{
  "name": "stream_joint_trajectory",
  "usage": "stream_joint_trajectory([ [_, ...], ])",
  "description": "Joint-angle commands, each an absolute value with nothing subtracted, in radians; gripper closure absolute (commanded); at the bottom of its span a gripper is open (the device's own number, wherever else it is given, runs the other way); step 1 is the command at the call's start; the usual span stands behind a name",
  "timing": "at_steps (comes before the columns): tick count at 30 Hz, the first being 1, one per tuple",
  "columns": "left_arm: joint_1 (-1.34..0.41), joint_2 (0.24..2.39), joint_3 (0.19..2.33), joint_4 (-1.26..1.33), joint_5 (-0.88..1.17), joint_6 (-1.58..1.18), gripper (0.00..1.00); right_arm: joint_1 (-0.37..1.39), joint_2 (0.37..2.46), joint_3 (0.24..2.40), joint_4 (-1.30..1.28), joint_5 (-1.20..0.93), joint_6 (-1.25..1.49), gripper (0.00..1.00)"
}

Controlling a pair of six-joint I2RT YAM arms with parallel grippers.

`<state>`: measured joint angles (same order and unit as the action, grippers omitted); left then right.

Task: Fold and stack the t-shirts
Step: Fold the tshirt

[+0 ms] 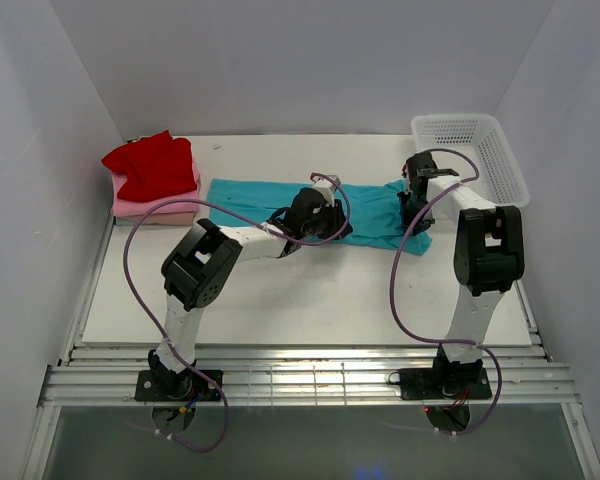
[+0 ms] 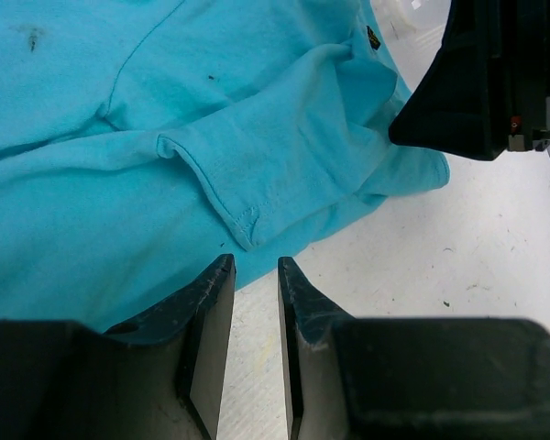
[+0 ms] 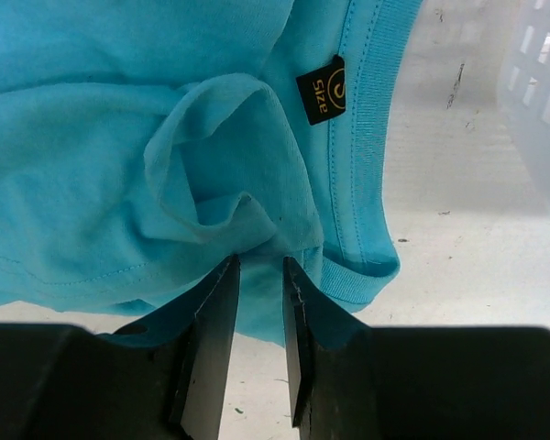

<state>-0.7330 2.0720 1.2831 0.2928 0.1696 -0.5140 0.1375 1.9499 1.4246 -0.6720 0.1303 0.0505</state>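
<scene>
A teal t-shirt (image 1: 250, 195) lies spread in a long band across the back of the table. In the left wrist view its folded sleeve hem (image 2: 229, 206) lies just beyond the tips of my left gripper (image 2: 255, 264), which is open over bare table at the shirt's front edge (image 1: 340, 228). My right gripper (image 1: 413, 212) is at the shirt's right end, by the collar with its black label (image 3: 321, 89). Its jaws stand apart with a bunched fold of teal cloth (image 3: 257, 302) between them (image 3: 261, 261). At the back left a red t-shirt (image 1: 150, 165) lies crumpled on a pink one (image 1: 155, 205), with a beige one (image 1: 178, 218) underneath.
A white mesh basket (image 1: 475, 150) stands at the back right corner, close to the right gripper and blurred in the right wrist view (image 3: 541, 92). The right arm's black body (image 2: 495, 73) fills the upper right of the left wrist view. White walls enclose the table.
</scene>
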Motion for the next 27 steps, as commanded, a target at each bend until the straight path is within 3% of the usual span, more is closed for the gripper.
stream_joint_trajectory([
  [1,-0.738,2.066,1.289,0.328,0.193,-0.532,0.64,0.129,1.973,1.436,-0.652,0.112,0.045,0.68],
  [27,-0.739,2.152,1.344,0.357,0.221,-0.551,0.64,0.104,2.026,1.540,-0.661,0.074,0.029,0.69],
])
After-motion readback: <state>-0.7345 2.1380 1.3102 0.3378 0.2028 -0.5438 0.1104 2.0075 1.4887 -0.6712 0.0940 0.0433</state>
